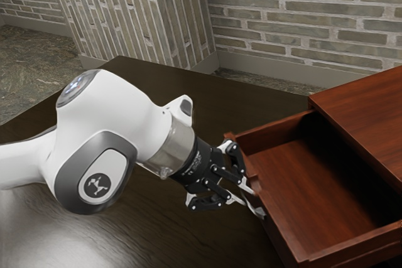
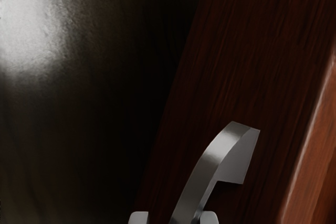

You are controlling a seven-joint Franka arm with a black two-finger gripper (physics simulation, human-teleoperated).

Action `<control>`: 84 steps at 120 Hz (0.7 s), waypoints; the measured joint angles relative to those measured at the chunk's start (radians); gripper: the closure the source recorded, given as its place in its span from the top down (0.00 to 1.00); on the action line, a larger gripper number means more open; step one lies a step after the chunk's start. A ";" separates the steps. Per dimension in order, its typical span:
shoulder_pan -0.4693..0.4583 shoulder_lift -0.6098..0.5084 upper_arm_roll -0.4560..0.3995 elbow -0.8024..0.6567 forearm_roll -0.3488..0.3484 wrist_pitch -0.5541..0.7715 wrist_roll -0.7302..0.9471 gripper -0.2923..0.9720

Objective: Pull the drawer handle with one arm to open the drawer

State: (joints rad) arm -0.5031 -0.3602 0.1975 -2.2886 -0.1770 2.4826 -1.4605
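A reddish wooden drawer (image 1: 314, 186) stands pulled well out of its cabinet (image 1: 367, 114), its inside bare. The drawer front faces my arm and carries a curved silver handle (image 1: 254, 204). My black gripper (image 1: 233, 183) is pressed up to that front, with its fingers closed around the handle from two sides. In the wrist view the silver handle (image 2: 226, 156) arcs off the dark red drawer front (image 2: 252, 66) and runs down between two pale fingertips (image 2: 139, 216).
The cabinet sits at the exterior view's right on a dark brown table (image 1: 157, 230). My white arm lies across the table's left half. Brick walls stand behind, and the table's far edge runs close behind the cabinet.
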 joint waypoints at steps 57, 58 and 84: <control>0.006 -0.062 0.057 0.008 0.029 -0.050 0.006 0.62; 0.006 -0.062 0.060 0.019 0.034 -0.061 0.006 0.63; 0.003 0.172 0.081 0.502 0.153 -0.549 0.007 0.72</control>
State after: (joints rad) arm -0.4996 -0.1883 0.2789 -1.7865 -0.0245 1.9336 -1.4530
